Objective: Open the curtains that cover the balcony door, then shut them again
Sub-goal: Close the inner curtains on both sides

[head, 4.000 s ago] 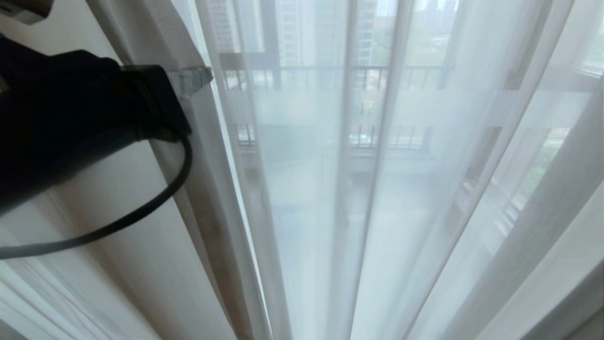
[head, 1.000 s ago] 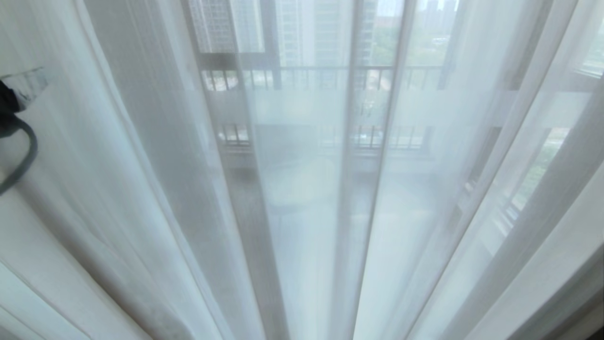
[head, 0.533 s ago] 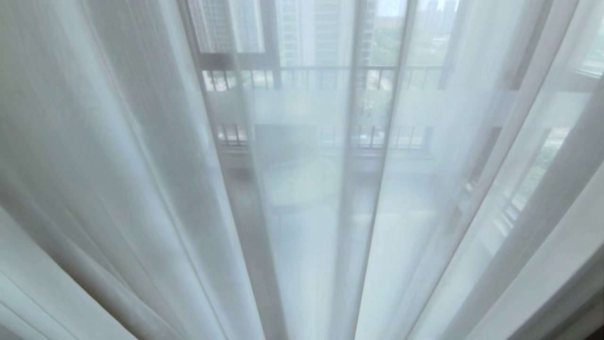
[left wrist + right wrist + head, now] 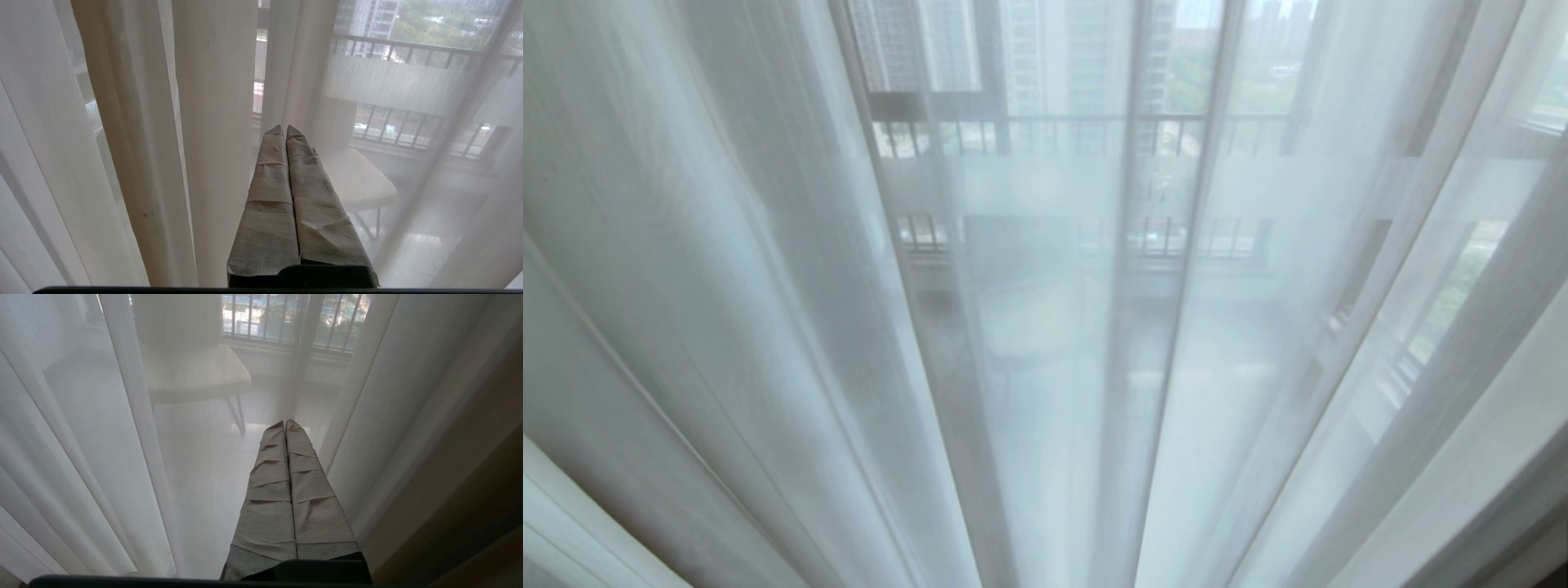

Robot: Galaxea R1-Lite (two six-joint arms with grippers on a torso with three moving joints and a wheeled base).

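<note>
**Sheers drawn shut, and nothing in our grip**

We have both grippers pressed fully closed and empty. Our left gripper (image 4: 285,130) points at the white sheers (image 4: 212,122), its tips just short of the folds and pinching no cloth. Our right gripper (image 4: 285,424) sits the same way, with more folds of sheer hanging either side of its tips. The curtains (image 4: 727,286) hang across the whole head view, and through them, beyond our fingertips, we make out the balcony door (image 4: 1131,245) as a dark upright frame, with a railing (image 4: 1094,122) and a pale chair (image 4: 355,179) further out.

The risks as we judge them: closed jaws can only push thin fabric, so it may slide off the tips. If we reach deeper to hook a fold, the tips could strike the glass behind. A snagged sheer dragged sideways might tear or strain its track
</note>
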